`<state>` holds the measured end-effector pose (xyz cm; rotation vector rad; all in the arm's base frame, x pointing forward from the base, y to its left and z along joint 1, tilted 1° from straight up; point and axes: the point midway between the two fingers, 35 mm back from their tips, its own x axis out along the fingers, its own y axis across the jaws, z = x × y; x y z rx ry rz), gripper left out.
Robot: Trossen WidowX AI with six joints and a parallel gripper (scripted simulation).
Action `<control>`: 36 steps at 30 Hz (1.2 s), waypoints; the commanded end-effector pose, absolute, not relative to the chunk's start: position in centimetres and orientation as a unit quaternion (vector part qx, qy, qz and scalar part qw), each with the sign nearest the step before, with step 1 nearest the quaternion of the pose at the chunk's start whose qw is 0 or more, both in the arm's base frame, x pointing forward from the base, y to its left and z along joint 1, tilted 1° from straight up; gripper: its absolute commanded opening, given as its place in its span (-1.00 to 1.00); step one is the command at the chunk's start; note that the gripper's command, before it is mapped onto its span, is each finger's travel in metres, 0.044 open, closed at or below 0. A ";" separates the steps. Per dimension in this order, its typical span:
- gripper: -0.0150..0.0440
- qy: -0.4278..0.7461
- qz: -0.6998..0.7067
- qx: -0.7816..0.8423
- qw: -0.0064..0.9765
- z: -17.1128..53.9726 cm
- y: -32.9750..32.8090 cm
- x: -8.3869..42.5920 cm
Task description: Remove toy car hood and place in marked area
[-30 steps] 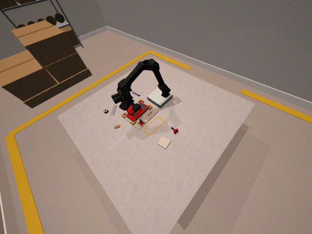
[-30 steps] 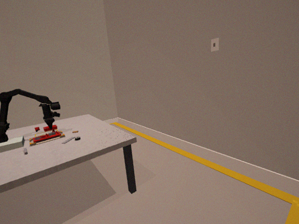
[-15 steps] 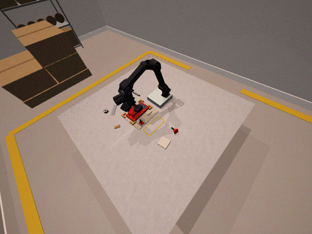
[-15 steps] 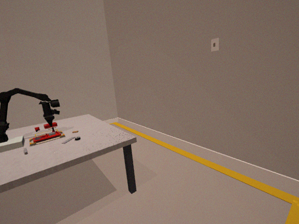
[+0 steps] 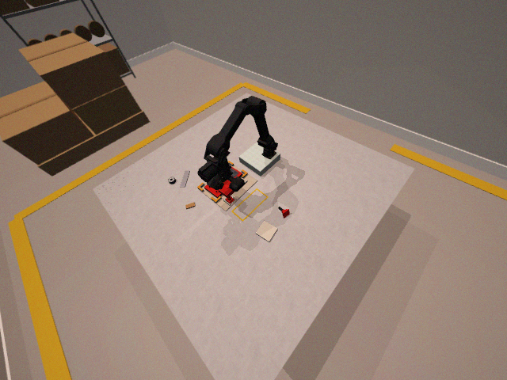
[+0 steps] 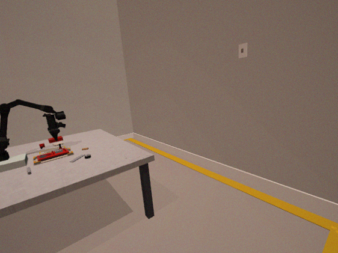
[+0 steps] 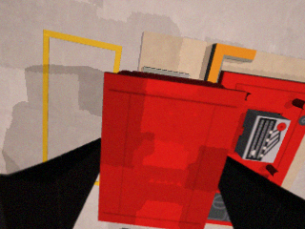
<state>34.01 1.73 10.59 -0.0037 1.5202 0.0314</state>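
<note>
No text, label, brand, number or sign can be read in any of the views
</note>
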 end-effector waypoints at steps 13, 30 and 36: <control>-0.49 0.690 0.014 0.002 0.724 11.0 9.9 31.6; -0.49 0.690 0.014 0.004 0.723 10.4 11.6 30.9; -0.49 0.690 0.014 0.004 0.723 9.8 11.6 31.0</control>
